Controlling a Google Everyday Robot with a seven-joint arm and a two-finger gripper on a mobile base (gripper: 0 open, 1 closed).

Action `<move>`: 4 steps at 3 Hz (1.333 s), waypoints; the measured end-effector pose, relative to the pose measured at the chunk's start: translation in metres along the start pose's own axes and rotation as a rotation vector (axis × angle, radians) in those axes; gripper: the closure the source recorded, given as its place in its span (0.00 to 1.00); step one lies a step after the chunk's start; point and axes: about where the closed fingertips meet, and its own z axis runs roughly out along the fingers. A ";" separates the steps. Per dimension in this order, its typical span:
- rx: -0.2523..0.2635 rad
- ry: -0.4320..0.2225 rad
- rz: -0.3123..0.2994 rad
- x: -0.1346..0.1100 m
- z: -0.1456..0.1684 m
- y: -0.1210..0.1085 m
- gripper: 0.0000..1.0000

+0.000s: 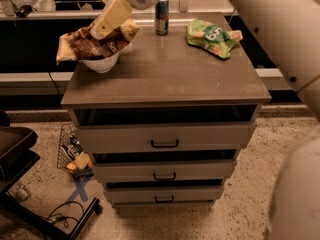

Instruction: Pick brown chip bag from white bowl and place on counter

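The brown chip bag (pixel 82 45) lies crinkled across the white bowl (pixel 101 63) at the counter's far left corner, wider than the bowl. The counter (pixel 165 71) is the grey-brown top of a three-drawer cabinet. My gripper (pixel 100 30), with cream-coloured fingers, reaches down from the upper middle and sits right over the top of the brown chip bag, touching or nearly touching it. My arm runs large along the right side of the view.
A dark drink can (pixel 161 17) stands at the counter's back middle. A green chip bag (pixel 212 36) lies at the back right. A wire basket with small items (pixel 75 151) sits on the floor left of the drawers, beside a black stand (pixel 20 159).
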 end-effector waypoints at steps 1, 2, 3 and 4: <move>-0.060 -0.014 0.012 0.005 0.046 -0.006 0.00; -0.099 -0.028 0.018 0.008 0.081 -0.011 0.00; -0.116 -0.033 0.001 0.014 0.103 -0.023 0.00; -0.131 -0.051 -0.015 0.021 0.113 -0.026 0.00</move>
